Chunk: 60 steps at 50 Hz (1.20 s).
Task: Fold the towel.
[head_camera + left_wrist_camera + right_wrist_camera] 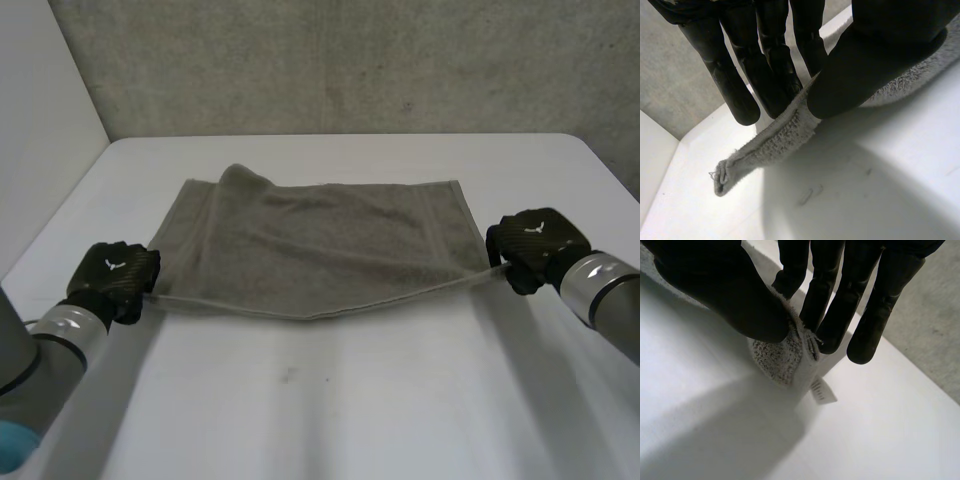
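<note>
A grey towel [320, 245] is stretched across the white table [330, 400], its near edge lifted and sagging between my two hands. My left hand [115, 275] holds the near left corner. In the left wrist view the thumb [865, 65] pinches the towel's edge [775, 142] against the fingers [765, 75]. At the other end, my right hand [530, 245] holds the near right corner. There the thumb [730, 295] presses the towel corner [782, 360] against the fingers [840, 300], and a small white label [822, 390] hangs below it. The far edge lies on the table with a bump at its left.
A grey concrete wall [350, 60] stands behind the table's far edge. A pale wall [40, 120] runs along the left side. Bare table surface lies in front of the towel between my arms.
</note>
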### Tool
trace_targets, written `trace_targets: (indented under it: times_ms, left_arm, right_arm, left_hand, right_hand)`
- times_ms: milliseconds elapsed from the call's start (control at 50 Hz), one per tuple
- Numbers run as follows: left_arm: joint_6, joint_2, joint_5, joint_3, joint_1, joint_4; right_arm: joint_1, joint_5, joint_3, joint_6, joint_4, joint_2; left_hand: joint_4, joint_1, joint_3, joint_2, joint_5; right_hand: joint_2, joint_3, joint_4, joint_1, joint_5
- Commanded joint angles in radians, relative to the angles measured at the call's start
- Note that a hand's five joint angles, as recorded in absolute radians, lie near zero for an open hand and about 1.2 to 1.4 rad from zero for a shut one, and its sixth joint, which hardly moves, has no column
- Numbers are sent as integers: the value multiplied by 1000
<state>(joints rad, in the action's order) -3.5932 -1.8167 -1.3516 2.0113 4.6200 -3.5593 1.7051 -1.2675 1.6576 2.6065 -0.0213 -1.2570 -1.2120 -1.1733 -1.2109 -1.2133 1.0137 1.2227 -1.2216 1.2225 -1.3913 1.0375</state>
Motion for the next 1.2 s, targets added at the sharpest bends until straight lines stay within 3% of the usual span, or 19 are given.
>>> trace_targets:
  times_ms: [20, 60, 100, 200, 280, 380, 500, 540, 600, 700, 800, 840, 960, 1100, 1120, 1140, 1160, 1180, 1200]
  left_arm:
    - [-105, 261, 2, 49, 6, 261]
    - [-105, 261, 2, 49, 6, 261]
    - [-232, 389, 2, 59, 25, 424]
    - [-343, 509, 5, 60, 31, 552]
    - [-361, 531, 6, 60, 28, 571]
    - [-360, 497, 8, 55, 23, 528]
    - [-358, 269, 28, 0, 8, 356]
    - [-357, 129, 37, -75, -6, 272]
    - [-355, 51, 37, -129, -18, 240]
    - [-352, -229, 29, -391, -56, 168]
    - [-335, -390, 22, -601, -75, 158]
    - [-313, -432, 20, -662, -82, 158]
    - [-224, -538, -9, -834, -101, 158]
    - [-208, -596, -17, -905, -119, 158]
    - [-208, -604, -21, -907, -122, 158]
    - [-208, -604, -21, -907, -122, 158]
    - [-205, -605, -27, -904, -122, 163]
    - [-205, -605, -34, -898, -122, 166]
    - [-205, -605, -34, -898, -122, 166]
  right_arm:
    - [-45, 7, -25, -29, 182, -149]
    - [-54, 8, -25, -57, 226, -186]
    - [-62, 10, -21, -97, 270, -220]
    - [-71, 2, -4, -243, 394, -285]
    - [-73, 8, 4, -335, 483, -331]
    - [-71, 11, -5, -335, 454, -328]
    - [-58, 5, -34, -313, 269, -173]
    - [-58, 3, -64, -295, 216, -119]
    - [-53, 5, -139, -229, 125, -6]
    - [-5, -3, -283, -154, -5, 188]
    - [24, -84, -412, -144, -120, 338]
    - [36, -136, -476, -149, -179, 407]
    - [57, -159, -544, -151, -220, 484]
    - [59, -171, -591, -151, -224, 541]
    - [59, -171, -591, -151, -224, 541]
    - [60, -176, -595, -154, -224, 542]
    - [60, -177, -595, -152, -224, 544]
    - [60, -178, -595, -152, -224, 544]
    - [60, -176, -592, -151, -224, 541]
  left_hand:
    - [-184, -223, -185, -183, 208]
    - [-184, -223, -185, -183, 208]
    - [-184, -223, -185, -183, 208]
    - [-184, -223, -185, -183, 208]
    - [-184, -223, -185, -183, 208]
    - [-184, -223, -185, -183, 208]
    - [-184, -223, -185, -183, 208]
    - [-184, -223, -185, -183, 208]
    - [-184, -223, -185, -183, 208]
    - [-184, -223, -185, -183, 208]
    - [-184, -223, -185, -183, 208]
    - [-184, -223, -185, -183, 208]
    - [-184, -223, -185, -183, 208]
    - [-184, -223, -185, -183, 208]
    - [103, 64, 102, 104, -79]
    - [106, 67, 105, 107, -82]
    - [1038, 999, 1036, 1039, -1014]
    - [805, 767, 804, 807, -782]
    - [802, 763, 801, 803, -778]
  right_hand:
    - [174, -175, 174, -5, 184]
    - [174, -175, 174, -5, 184]
    - [174, -175, 174, -5, 184]
    - [174, -175, 174, -5, 184]
    - [174, -175, 174, -5, 184]
    - [174, -175, 174, -5, 184]
    - [174, -175, 174, -5, 184]
    - [174, -175, 174, -5, 184]
    - [174, -175, 174, -5, 184]
    - [174, -175, 174, -5, 184]
    - [174, -175, 174, -5, 184]
    - [174, -175, 174, -5, 184]
    - [174, -175, 174, -5, 184]
    - [174, -175, 174, -5, 184]
    - [174, -175, 174, -5, 184]
    - [-479, 478, -479, 648, -469]
    - [-1048, 1047, -1048, 1217, -1038]
    - [-1048, 1047, -1048, 1217, -1038]
    - [-1048, 1047, -1048, 1217, -1038]
